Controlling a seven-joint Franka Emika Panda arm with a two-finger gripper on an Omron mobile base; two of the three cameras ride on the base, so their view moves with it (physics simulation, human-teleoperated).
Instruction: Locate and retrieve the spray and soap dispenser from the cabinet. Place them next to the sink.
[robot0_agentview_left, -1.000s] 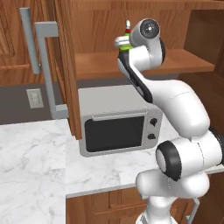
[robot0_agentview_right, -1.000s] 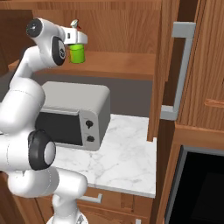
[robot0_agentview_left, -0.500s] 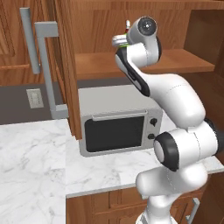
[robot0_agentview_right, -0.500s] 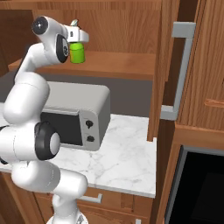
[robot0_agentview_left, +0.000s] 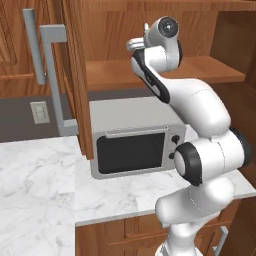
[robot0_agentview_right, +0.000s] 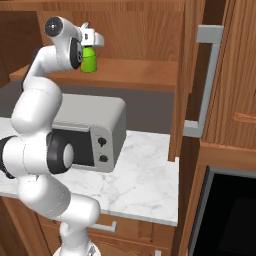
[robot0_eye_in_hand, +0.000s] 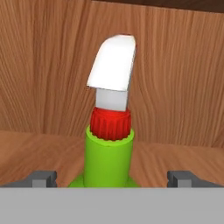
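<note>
- The spray (robot0_agentview_right: 89, 59) is standing upright on the wooden shelf (robot0_agentview_right: 135, 75) of the cabinet (robot0_agentview_right: 145, 30), above the microwave (robot0_agentview_right: 92, 127) that is sitting on the tabletop (robot0_agentview_right: 145, 185).
- In the hand view, the spray (robot0_eye_in_hand: 109, 144) is lying straight ahead of the hand (robot0_eye_in_hand: 111, 178). Its green neck is sitting centred between the two finger tips (robot0_eye_in_hand: 43, 178), with the red collar and white nozzle rising above them.
- The long axis of the spray is running vertically, crossing the line between the finger tips at a right angle, so a closing stroke would be squeezing the neck from both sides.
- The hand is standing fully spread and is holding nothing. A gap is showing on each side between the neck and the finger tips, so no contact is being made.
- In the right base view, the hand (robot0_agentview_right: 94, 39) is sitting at the level of the bottle's top, just in front of it on the robot's side; the bottle's lower body is showing below the hand.
- Judgement: the coming move is depending on depth. The hand view suggests the neck is level with the finger tips or slightly beyond them, but the frames are not settling this. A short advance toward the cabinet's back wall (robot0_eye_in_hand: 175, 78) may be needed before closing.
- Judgement: the neck is narrow and the nozzle is leaning to one side, so gripping on the green neck below the red collar is looking safer than gripping on the nozzle.
</note>
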